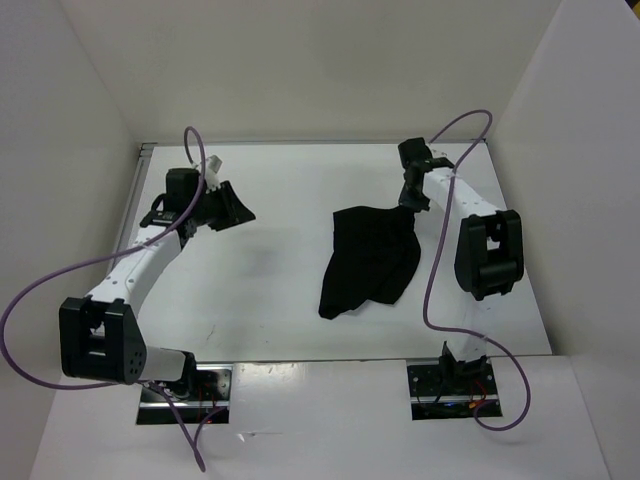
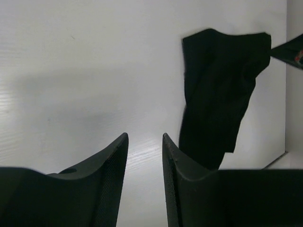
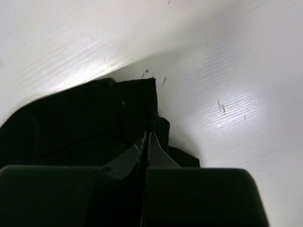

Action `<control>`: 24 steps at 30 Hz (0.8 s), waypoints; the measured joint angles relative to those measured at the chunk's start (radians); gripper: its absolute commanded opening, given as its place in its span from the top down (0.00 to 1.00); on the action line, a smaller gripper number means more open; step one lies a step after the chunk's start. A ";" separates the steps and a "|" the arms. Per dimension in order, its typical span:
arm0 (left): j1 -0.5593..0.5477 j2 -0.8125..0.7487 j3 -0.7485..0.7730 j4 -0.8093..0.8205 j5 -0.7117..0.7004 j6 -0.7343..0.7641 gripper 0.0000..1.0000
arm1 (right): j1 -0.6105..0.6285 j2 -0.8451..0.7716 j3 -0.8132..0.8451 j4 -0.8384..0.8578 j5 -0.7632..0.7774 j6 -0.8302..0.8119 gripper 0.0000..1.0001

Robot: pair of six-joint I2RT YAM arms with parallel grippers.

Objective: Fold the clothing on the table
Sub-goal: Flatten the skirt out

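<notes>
We start with the white table, smooth and bare around the work; it gives cloth little to catch on, so we expect the fabric to slide easily when dragged. On it, right of centre, lies the clothing, a limp black garment bunched into an uneven shape, wider at the far end and narrowing toward the arm bases. We judge it light and wholly soft: it will sag and crease wherever it is unsupported, and one held corner will not carry the rest flat. The best holds look like the corners and hems, taken two at a time. The right pincer is closed at the far right corner of the clothing, its fingertips pressed together with fabric all around them, and we take it to be gripping that corner. The left pincer hangs over bare table, well apart from the clothing, jaws parted and empty; the far left corner seems its natural hold.
</notes>
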 measured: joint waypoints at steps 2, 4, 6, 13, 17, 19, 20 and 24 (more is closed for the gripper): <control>-0.020 -0.014 -0.043 0.037 0.019 -0.008 0.56 | 0.000 0.000 0.016 0.000 0.025 -0.002 1.00; -0.041 -0.020 -0.072 0.055 0.037 -0.024 0.56 | 0.000 0.000 0.017 0.002 0.046 -0.002 1.00; -0.056 -0.020 -0.084 0.068 0.050 -0.030 0.56 | 0.000 0.001 0.011 0.002 0.064 -0.002 1.00; -0.107 -0.074 -0.066 0.071 0.062 -0.048 0.54 | 0.002 0.034 -0.031 0.005 0.092 -0.001 1.00; -0.113 -0.148 -0.057 0.071 0.062 -0.056 0.54 | 0.021 0.080 -0.032 0.006 0.088 -0.001 1.00; -0.117 -0.156 -0.055 0.070 0.062 -0.058 0.54 | 0.043 0.095 -0.031 0.006 0.084 -0.001 1.00; -0.119 -0.156 -0.055 0.069 0.063 -0.060 0.54 | 0.057 0.104 -0.031 0.006 0.080 -0.002 1.00; -0.135 -0.156 -0.055 0.059 0.062 -0.075 0.54 | 0.113 0.122 -0.031 0.007 0.060 -0.002 1.00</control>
